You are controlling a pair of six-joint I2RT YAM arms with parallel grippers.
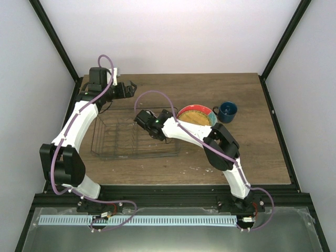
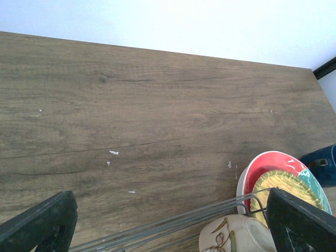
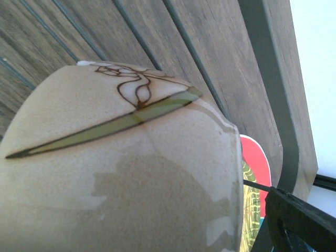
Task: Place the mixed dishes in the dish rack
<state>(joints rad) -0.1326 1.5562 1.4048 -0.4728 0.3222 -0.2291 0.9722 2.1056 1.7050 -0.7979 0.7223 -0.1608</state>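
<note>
The small cream bowl point(image 3: 121, 173) likely handles rigid, slippery, chippable; grasp its rim. The left gripper point(image 2: 173, 223) stands with jaws spread; the right gripper point(image 1: 142, 118) does too

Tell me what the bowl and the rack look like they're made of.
Bowl: probably glazed ceramic. It is cream with fine speckles, a painted brown-and-green motif and soft glossy reflections.
Rack: thin wire, likely metal, dark with a slight sheen. Whether it is coated can't be told.

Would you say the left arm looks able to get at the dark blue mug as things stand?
Probably not: the mug stands far right, past the stacked plates, with the right arm between.
</note>
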